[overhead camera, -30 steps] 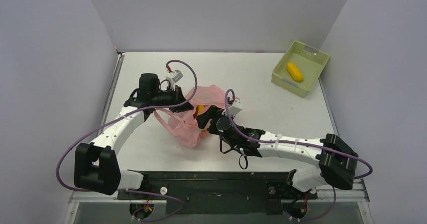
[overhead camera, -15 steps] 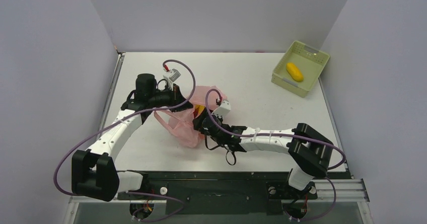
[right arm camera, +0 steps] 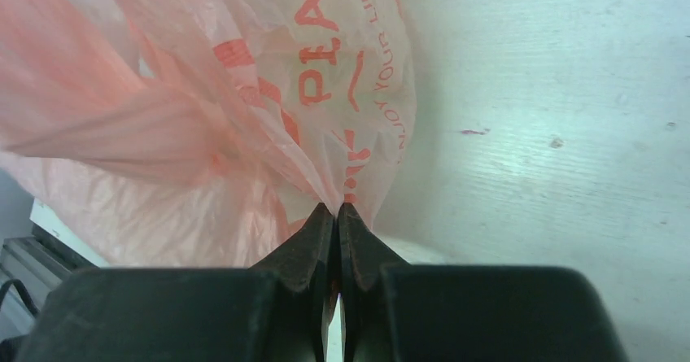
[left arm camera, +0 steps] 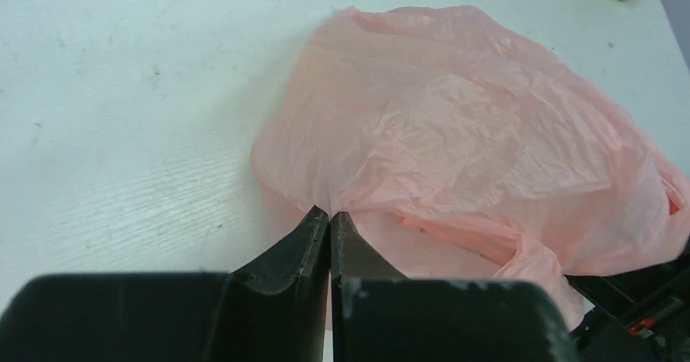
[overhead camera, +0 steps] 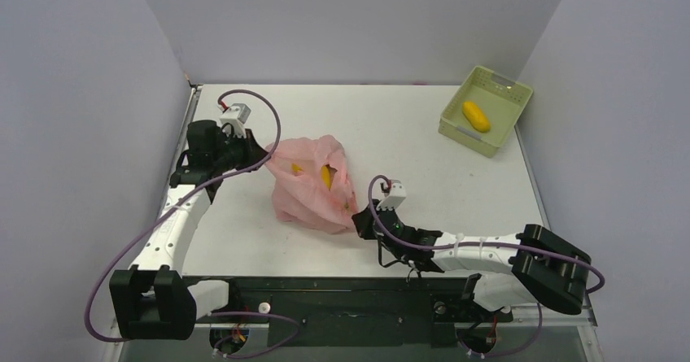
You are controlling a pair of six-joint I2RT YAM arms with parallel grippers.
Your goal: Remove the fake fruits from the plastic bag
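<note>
white table [overhead camera: 407,126], pink bag [overhead camera: 299,202], green basket [overhead camera: 465,137]

Left arm [overhead camera: 175,215] stretched, jaws pinched tight; right arm [overhead camera: 480,248] likewise (lying low).

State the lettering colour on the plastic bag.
Orange-red lettering on the crinkly pink plastic bag; clearest in right wrist view.

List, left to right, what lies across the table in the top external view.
left fingers → plastic bag → right fingers → pale green basket with a yellow-orange fruit inside
</note>
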